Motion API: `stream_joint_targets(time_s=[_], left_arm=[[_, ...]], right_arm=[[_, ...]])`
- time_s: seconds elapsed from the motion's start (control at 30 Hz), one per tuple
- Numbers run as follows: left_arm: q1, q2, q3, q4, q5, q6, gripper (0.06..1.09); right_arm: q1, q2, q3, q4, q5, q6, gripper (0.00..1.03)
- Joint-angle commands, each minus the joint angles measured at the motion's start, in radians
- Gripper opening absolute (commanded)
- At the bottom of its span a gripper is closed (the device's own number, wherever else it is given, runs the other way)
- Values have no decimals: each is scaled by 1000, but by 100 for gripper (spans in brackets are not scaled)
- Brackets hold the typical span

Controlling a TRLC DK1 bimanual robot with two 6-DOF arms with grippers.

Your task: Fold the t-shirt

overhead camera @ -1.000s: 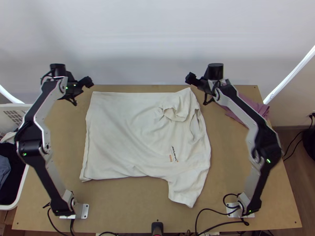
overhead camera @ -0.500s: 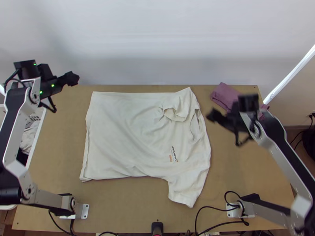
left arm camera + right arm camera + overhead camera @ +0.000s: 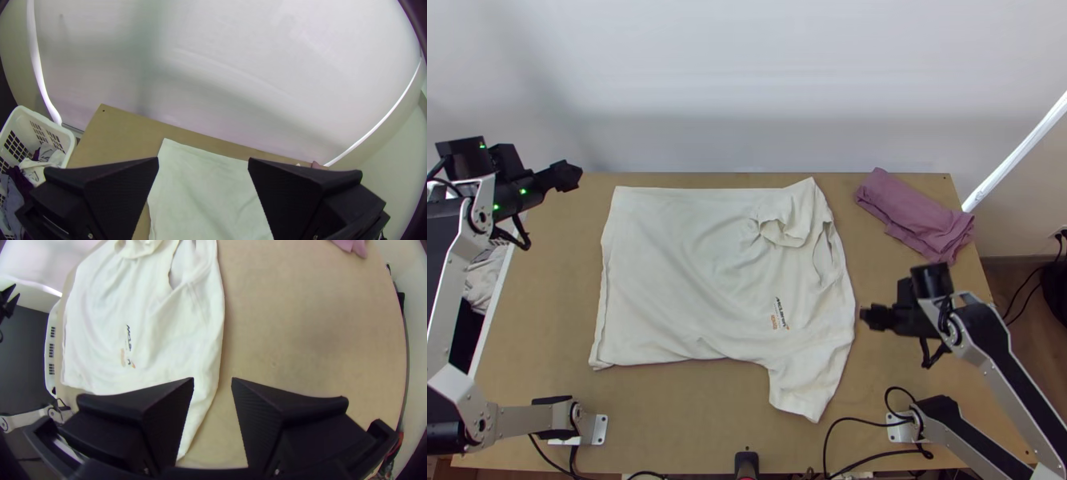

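Judge the t-shirt (image 3: 707, 272), spread mid-way across the worktop (image 3: 683, 416), light, limp and quick to crease; best pinch the sleeve (image 3: 801, 390) toward the near edge. Note left gripper (image 3: 203, 158) and right gripper (image 3: 212, 378), both wide and empty.

Bears print on the pale t-shirt (image 3: 691, 272), at four o'clock from the middle of the cloth in the top view: carries dark lettering (image 3: 782, 314) in one slanting line, from eleven o'clock down to five. Adds a smaller orange mark (image 3: 774, 322) just beside, toward seven o'clock, too small to make out. Shows dark and orange again in the right wrist view.
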Motion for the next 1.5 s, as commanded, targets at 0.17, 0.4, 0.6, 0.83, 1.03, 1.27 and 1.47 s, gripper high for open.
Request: stream_joint_targets(time_s=[0.17, 0.4, 0.6, 0.83, 1.03, 1.27, 1.47], left_arm=[[-6, -44, -25, -22, -6, 10, 103], [-6, -61, -49, -22, -9, 3, 103], [-12, -65, -54, -22, -9, -6, 103], [-20, -71, -55, -22, -13, -10, 103], [-20, -79, -65, -22, -13, -10, 103], [-19, -81, -71, -34, -13, 7, 103], [-17, -71, -130, -129, -9, 188, 103]], right_arm=[[109, -16, -112, -16, 28, -49, 70], [120, 12, -134, 28, 29, -48, 71], [149, 72, -135, 79, 29, -40, 71], [163, 134, -143, 126, 29, -35, 71], [161, 191, -154, 168, 31, -35, 71], [161, 199, -175, 212, 42, -37, 44], [160, 141, -184, 219, 49, -48, 3]])
